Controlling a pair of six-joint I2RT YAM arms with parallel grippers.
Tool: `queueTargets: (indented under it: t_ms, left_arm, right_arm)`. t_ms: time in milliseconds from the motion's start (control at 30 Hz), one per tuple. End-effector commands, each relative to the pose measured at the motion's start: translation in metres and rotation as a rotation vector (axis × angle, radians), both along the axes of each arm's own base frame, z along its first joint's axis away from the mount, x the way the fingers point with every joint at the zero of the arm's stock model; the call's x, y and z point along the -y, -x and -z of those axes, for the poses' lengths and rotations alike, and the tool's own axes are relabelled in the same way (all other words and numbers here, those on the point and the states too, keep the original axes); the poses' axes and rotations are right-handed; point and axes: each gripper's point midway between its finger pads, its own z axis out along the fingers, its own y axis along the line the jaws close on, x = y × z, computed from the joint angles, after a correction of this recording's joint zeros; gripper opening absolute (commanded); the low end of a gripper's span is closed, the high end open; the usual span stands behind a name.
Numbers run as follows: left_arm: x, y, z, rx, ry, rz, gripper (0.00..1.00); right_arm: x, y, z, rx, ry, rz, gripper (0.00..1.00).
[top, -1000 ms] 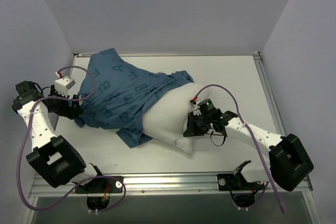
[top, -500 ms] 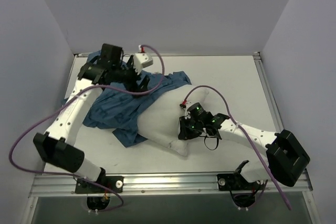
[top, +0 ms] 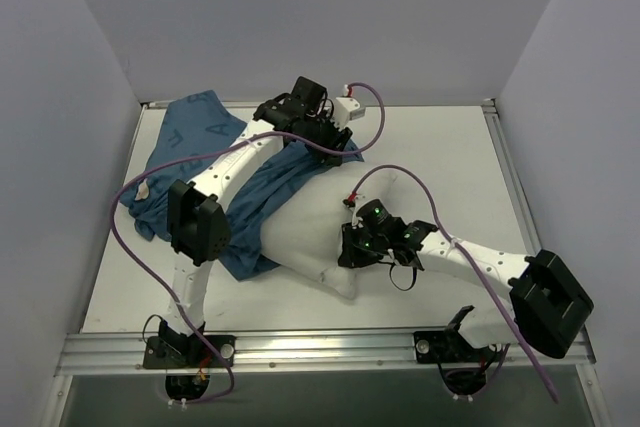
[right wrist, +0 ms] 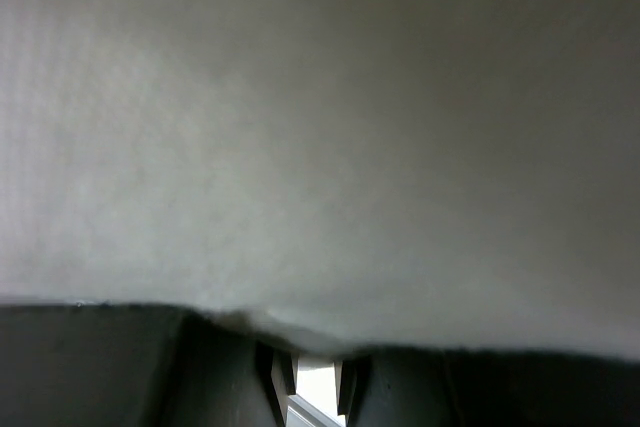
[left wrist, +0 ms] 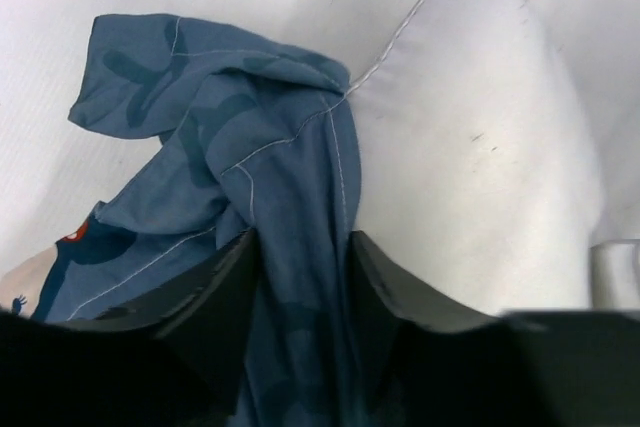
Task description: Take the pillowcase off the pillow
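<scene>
The pillowcase (top: 195, 122) lies bunched along the left side of the desk (top: 440, 147), from the far left corner down toward the near edge. It covers about as much of the pillow (top: 310, 222) as a second ago. The white pillow sits in the middle of the desk, and its right half and near side are bare.

The left pincer (top: 335, 147) has moved too. It was out by the left edge, and now the arm has swung across to the far side of the pillow. There its fingers (left wrist: 225, 282) are closing on a fold of the blue cloth, right where the cloth meets the pillow's far corner.

The right pincer (top: 352, 247) has stayed on the pillow's near side, its jaws almost pressed together. It looks to be pinching the pillow's cloth and holding it still.

So the cover is partly off — and the left arm is about to take a new hold on the bit that is left to pull free.
</scene>
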Motion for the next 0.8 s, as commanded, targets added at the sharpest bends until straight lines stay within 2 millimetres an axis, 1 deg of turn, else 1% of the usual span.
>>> queueTargets:
  t_ms: [0,33,67,167,300,400,467,500,533,567,600,633,767]
  left_arm:
    - [-0.003,-0.010,-0.026,0.052,0.010,-0.058,0.48]
    - [-0.003,-0.010,-0.025,0.051,0.005,-0.056,0.47]
    - [-0.004,-0.010,-0.019,0.045,-0.009,-0.050,0.49]
    - [-0.014,-0.006,-0.006,0.030,-0.063,-0.053,0.59]
    - [-0.031,-0.009,0.011,0.035,-0.137,-0.090,0.60]
    - [-0.042,-0.017,0.022,0.033,-0.169,-0.120,0.59]
    - [-0.048,-0.022,0.030,0.034,-0.198,-0.135,0.47]
    - [-0.050,-0.022,0.032,0.032,-0.205,-0.135,0.40]
    - [-0.050,-0.023,0.033,0.030,-0.207,-0.135,0.18]
    - [-0.053,-0.025,0.033,0.028,-0.208,-0.147,0.07]
    - [-0.056,-0.029,0.031,0.032,-0.208,-0.165,0.02]
    - [-0.058,-0.032,0.027,0.038,-0.202,-0.178,0.02]
    - [-0.080,-0.053,0.014,0.064,-0.185,-0.260,0.02]
  right_arm:
    - [0.023,0.029,0.025,-0.088,0.109,-0.021,0.00]
    - [0.023,0.029,0.024,-0.082,0.103,-0.019,0.00]
    - [0.023,0.029,0.024,-0.081,0.099,-0.015,0.00]
    - [0.022,0.029,0.018,-0.068,0.077,-0.007,0.00]
    - [0.022,0.029,0.012,-0.059,0.062,-0.013,0.00]
    - [0.025,0.031,0.013,-0.066,0.079,-0.015,0.00]
    - [0.026,0.032,0.012,-0.062,0.079,-0.010,0.00]
    - [0.027,0.032,0.012,-0.061,0.075,-0.002,0.00]
    - [0.028,0.031,0.009,-0.052,0.072,0.005,0.00]
    - [0.028,0.031,0.009,-0.052,0.073,0.011,0.00]
    - [0.029,0.031,0.008,-0.051,0.074,0.016,0.00]
    - [0.032,0.031,0.008,-0.048,0.087,0.024,0.00]
    - [0.039,0.029,0.006,-0.037,0.102,0.053,0.00]
